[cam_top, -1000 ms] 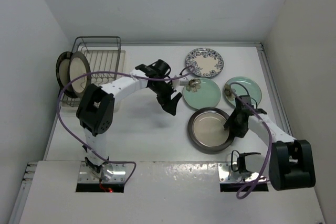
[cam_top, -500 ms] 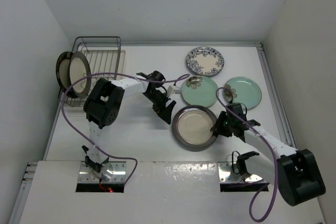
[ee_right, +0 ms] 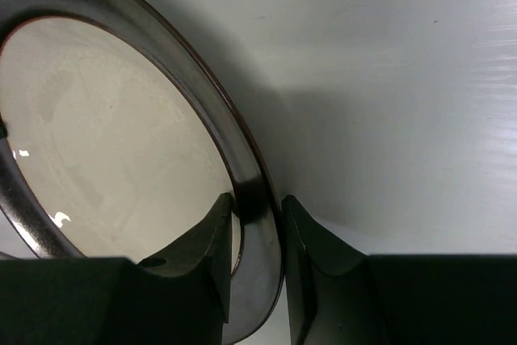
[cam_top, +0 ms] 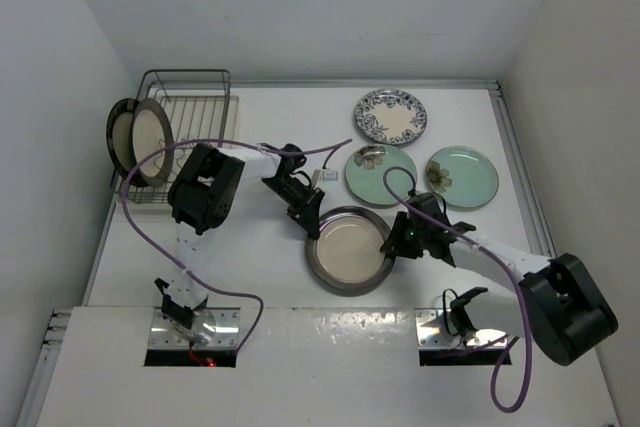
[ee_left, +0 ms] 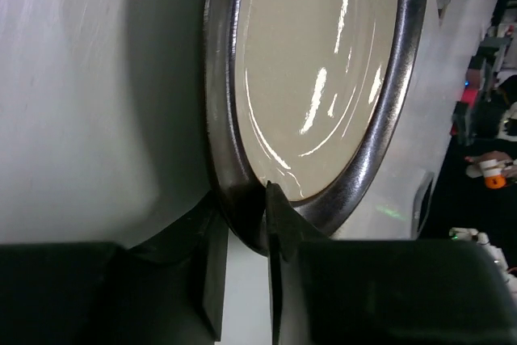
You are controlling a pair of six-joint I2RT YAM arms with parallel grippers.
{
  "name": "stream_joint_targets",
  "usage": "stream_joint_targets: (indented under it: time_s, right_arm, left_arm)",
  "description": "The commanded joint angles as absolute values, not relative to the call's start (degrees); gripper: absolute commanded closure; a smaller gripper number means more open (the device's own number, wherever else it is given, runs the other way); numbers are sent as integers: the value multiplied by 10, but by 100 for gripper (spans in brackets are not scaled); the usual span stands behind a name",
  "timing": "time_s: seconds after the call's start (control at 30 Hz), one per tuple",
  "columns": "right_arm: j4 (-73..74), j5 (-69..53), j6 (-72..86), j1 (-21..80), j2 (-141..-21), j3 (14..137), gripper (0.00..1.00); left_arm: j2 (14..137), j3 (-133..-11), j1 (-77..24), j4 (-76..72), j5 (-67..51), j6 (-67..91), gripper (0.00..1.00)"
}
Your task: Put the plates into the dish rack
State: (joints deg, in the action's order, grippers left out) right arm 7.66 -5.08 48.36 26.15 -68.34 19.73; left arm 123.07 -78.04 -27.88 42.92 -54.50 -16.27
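A cream-centred plate with a dark grey rim (cam_top: 350,250) lies on the table between the two arms. My left gripper (cam_top: 308,223) is shut on its upper-left rim; in the left wrist view the plate (ee_left: 323,78) has its rim pinched in the left gripper (ee_left: 242,224). My right gripper (cam_top: 394,241) is shut on the opposite, right rim, and the right wrist view shows the plate (ee_right: 105,143) with one finger of the right gripper (ee_right: 257,209) on each side of that rim. The dish rack (cam_top: 195,112) stands at the far left with two dark-rimmed plates (cam_top: 135,137) upright at its left end.
A blue-and-white plate (cam_top: 390,117) lies at the back right. Two mint-green plates with flowers (cam_top: 383,175) (cam_top: 463,176) lie flat just behind the right arm. The purple cables of both arms loop over the table. White walls close in the left, far and right sides.
The right gripper has slid the dark-rimmed plate leftward across the table. The left gripper came down to meet it and closed on the plate's rim.
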Motion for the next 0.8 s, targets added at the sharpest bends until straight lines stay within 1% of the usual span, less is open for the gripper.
stream_joint_targets:
  time_s: [0.0,0.03,0.1,0.13,0.17,0.2,0.23,0.27,0.33,0.4,0.43,0.5,0.63,0.77]
  right_arm:
    - [43,-46,504,282,-693,200,100]
    - [40,-45,508,281,-690,199,100]
    - [40,-43,506,280,-679,199,100]
    - [43,-43,505,281,-678,205,96]
    - [58,-44,498,285,-672,207,85]
    - [67,-44,494,282,-671,219,61]
    - [76,-43,483,281,-666,230,45]
    - [106,-40,468,282,-664,235,32]
    - [131,-31,448,281,-661,263,12]
    - [169,-25,426,282,-653,279,3]
    - [185,-10,405,281,-650,291,0]
    - [205,-3,398,280,-641,303,0]
    - [225,27,381,278,-610,325,0]
    - [233,45,367,275,-590,343,0]
  left_arm:
    - [1230,-768,-294,413,-545,-188,84]
    - [1224,-768,-287,413,-545,-188,100]
    - [1204,-774,-280,426,-545,-188,100]
    - [1197,-786,-272,436,-545,-188,100]
    - [1187,-795,-264,446,-545,-195,100]
    - [1164,-805,-264,468,-545,-201,100]
    - [1150,-829,-256,478,-523,-201,100]
    - [1134,-842,-251,487,-503,-196,100]
    - [1099,-881,-250,505,-461,-190,100]
    - [1045,-902,-250,511,-411,-185,100]
    - [1030,-917,-250,511,-400,-185,100]
    - [997,-934,-250,517,-370,-179,100]
    - [975,-990,-256,556,-328,-174,100]
    - [955,-1062,-256,574,-226,-174,100]
